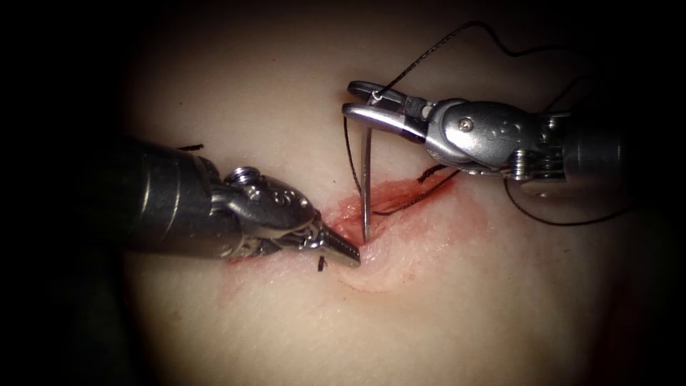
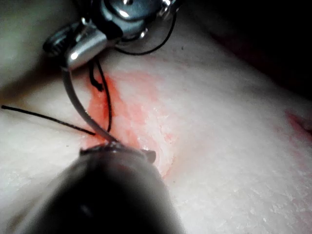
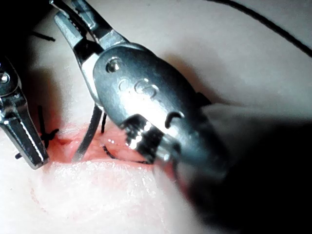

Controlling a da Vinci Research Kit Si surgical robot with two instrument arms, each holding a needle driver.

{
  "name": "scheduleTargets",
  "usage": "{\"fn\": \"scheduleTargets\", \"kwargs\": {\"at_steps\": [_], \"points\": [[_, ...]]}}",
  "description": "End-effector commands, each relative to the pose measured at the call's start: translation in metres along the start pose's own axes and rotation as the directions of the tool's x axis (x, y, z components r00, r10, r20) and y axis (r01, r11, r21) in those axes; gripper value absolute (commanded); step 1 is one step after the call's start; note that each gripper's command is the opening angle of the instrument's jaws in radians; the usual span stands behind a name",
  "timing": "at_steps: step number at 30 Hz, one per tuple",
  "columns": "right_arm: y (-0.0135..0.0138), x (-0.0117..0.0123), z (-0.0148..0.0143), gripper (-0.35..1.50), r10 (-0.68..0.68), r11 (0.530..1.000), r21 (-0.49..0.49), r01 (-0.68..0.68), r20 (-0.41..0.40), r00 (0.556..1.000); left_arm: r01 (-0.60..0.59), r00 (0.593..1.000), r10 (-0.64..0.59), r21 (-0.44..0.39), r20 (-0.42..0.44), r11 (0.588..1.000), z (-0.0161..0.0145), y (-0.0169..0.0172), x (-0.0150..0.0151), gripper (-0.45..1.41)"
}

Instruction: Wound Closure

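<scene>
Here the right tool (image 1: 361,100) grips the needle (image 1: 366,186) near its tail — left tool (image 1: 346,255) closed, pressing tissue (image 1: 429,300).

Needle (image 1: 366,179) stands in the cut (image 1: 400,200), between left tool (image 1: 339,250) and right tool (image 1: 368,100).

A bright pool of light fades into darkness all round; no room details are discernible.

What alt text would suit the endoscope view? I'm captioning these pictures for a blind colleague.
The right pincer grips a curved needle near its thread end, its tip down at the reddened cut in the tissue. Black thread loops away from it. The left pincer, shut and holding nothing, rests on the tissue beside the needle tip.
</scene>
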Motion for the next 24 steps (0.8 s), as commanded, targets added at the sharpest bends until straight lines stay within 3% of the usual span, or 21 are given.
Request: {"fn": "scheduleTargets", "kwargs": {"at_steps": [1,14,24], "points": [[-0.0001,-0.0004,0.0009,-0.35,0.028,0.999,-0.017,-0.028,0.002,1.0,0.0,1.0,0.0,0.0,0.0,1.0,0.0007,-0.0002,0.0,-0.15],[-0.0007,-0.002,0.0004,-0.35,0.177,0.984,-0.019,-0.176,0.073,0.982,0.0,1.0,0.0,-0.003,0.006,1.0,0.0006,0.0001,-0.0002,-0.18],[-0.0001,-0.0018,0.0004,-0.35,0.215,0.975,-0.068,-0.211,0.065,0.974,0.002,0.999,0.0,-0.031,0.038,1.0,0.0012,0.0011,-0.0005,-0.33]]}}
